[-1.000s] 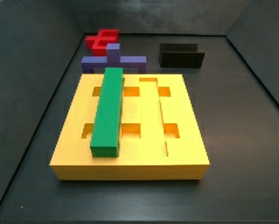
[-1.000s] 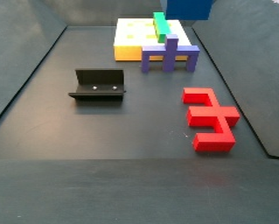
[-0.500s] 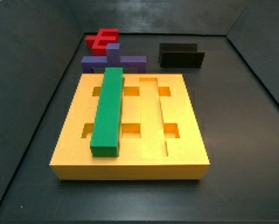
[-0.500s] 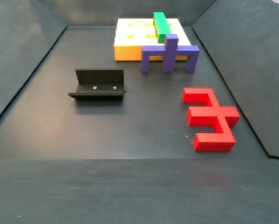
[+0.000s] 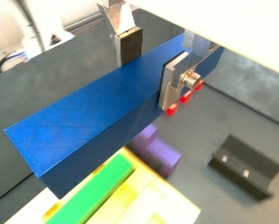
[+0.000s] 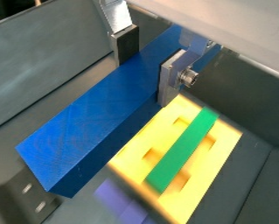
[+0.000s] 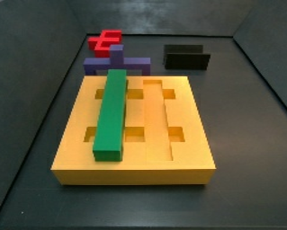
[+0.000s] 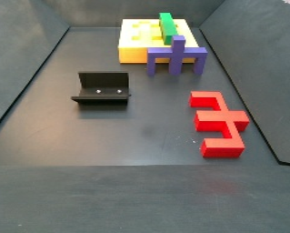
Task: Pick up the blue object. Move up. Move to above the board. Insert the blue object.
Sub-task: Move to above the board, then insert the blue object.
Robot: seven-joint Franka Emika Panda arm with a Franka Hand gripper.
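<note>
Both side views look down from opposite ends, sharing the board (image 7: 133, 130) (image 8: 141, 41). Both wrist views look closely past the gripper (image 5: 153, 61) (image 6: 149, 59).

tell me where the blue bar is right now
The blue bar is clamped between the gripper's fingers, held in the air above the yellow board and its green bar; neither side view shows it.

no text, label, brand, number or sign can be read on anything in these views. the gripper (image 5: 151, 63), up above the floor, shows no lettering on its plates either.
</note>
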